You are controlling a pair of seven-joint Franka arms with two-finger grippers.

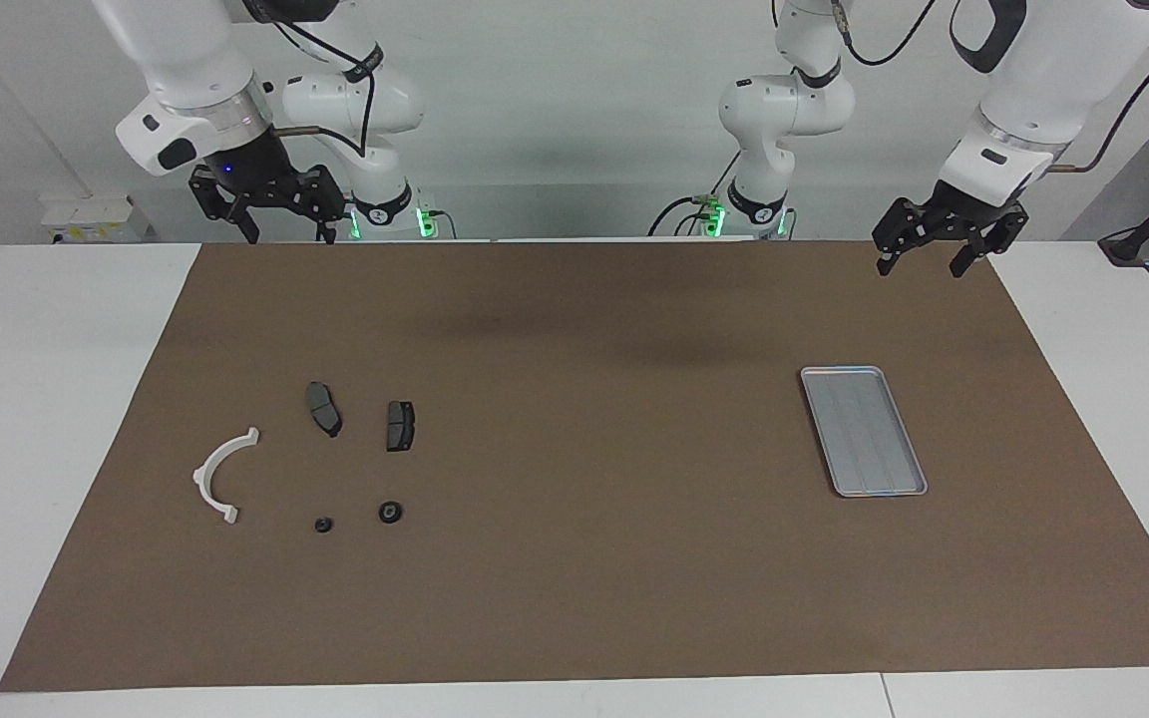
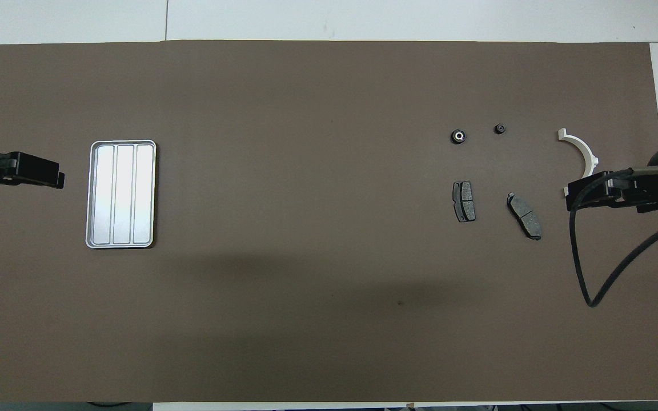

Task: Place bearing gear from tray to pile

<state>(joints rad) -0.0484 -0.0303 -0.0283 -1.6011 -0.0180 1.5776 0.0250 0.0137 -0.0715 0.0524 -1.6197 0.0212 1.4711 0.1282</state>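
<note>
Toward the right arm's end of the brown mat (image 1: 584, 399), grouped as the pile with the white bracket (image 1: 210, 479) and two dark brake pads (image 1: 323, 409) (image 1: 399, 426): the larger round part (image 1: 391, 512) and the smaller round part (image 1: 323, 524), with no telling which counts as the bearing gear. Nothing lying in the tray (image 1: 864, 429), so placement judged done and only the retreat in hand; best finished by keeping high and clear of the loose parts. Right gripper (image 1: 287, 235) raised over the middle of the mat's right end, fingers spread wide, holding nothing, well apart from both round parts. Left gripper (image 1: 922, 267) likewise wide open and empty, waiting above the middle of the mat's left end.
</note>
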